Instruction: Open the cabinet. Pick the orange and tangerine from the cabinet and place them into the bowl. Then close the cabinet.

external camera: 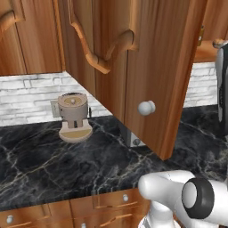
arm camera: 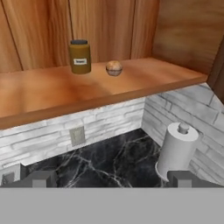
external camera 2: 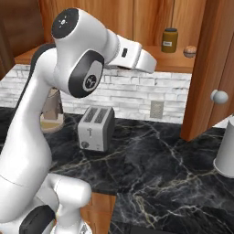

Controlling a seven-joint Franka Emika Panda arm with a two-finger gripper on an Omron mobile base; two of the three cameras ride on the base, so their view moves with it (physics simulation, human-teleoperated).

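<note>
The cabinet door [external camera: 164, 67] stands swung open, its round silver knob [external camera: 146, 107] facing me; in the right base view the door [external camera 2: 205, 68] is at the right. On the cabinet's bottom shelf [arm camera: 52, 94] lies one small round orange-tan fruit [arm camera: 113, 68] [external camera 2: 190, 51]; I cannot tell whether it is the orange or the tangerine. The other fruit and the bowl are out of view. My gripper [arm camera: 113, 179] is open and empty, in front of the shelf, some way short of the fruit.
A brown jar [arm camera: 80, 56] stands on the shelf left of the fruit. On the black marble counter [external camera 2: 151, 160] are a toaster [external camera 2: 96, 128], a coffee machine [external camera: 73, 118] and a paper towel roll [arm camera: 177, 151]. A wall outlet [arm camera: 77, 135] sits below the shelf.
</note>
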